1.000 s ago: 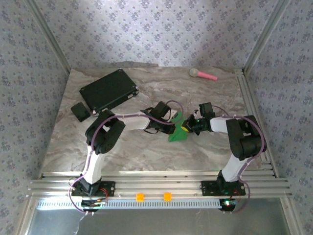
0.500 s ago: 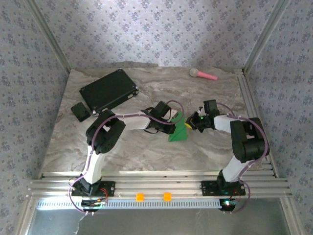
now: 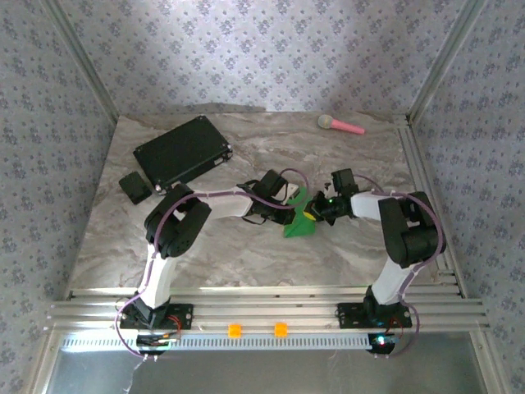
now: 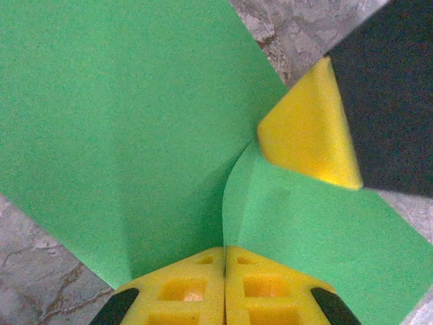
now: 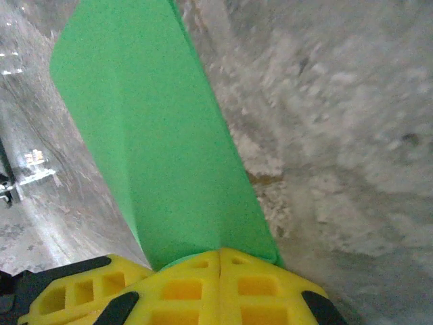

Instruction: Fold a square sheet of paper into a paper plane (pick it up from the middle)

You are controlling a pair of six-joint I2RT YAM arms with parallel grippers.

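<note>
The square sheet of paper [image 3: 297,220] is bright green and folded, standing up off the marble table [image 3: 246,254] near its middle. My left gripper [image 3: 288,208] reaches it from the left. Its yellow jaws [image 4: 224,252] are shut on a creased edge, and the green sheet [image 4: 122,115] spreads out ahead of them. My right gripper [image 3: 312,214] comes in from the right, its jaws [image 5: 220,253] shut and empty. The right gripper's yellow fingertip [image 4: 308,132] presses against the fold, close in front of the left jaws.
A black rectangular case [image 3: 182,151] lies at the back left with a small black box [image 3: 134,188] beside it. A pink-handled microphone-like toy [image 3: 340,125] rests at the back right. Aluminium rails run along the right edge [image 3: 423,185] and the front [image 3: 271,308].
The right gripper drew back to the right, away from the fold, then returned to the paper. The left gripper stayed shut on the sheet in nearly the same place.
</note>
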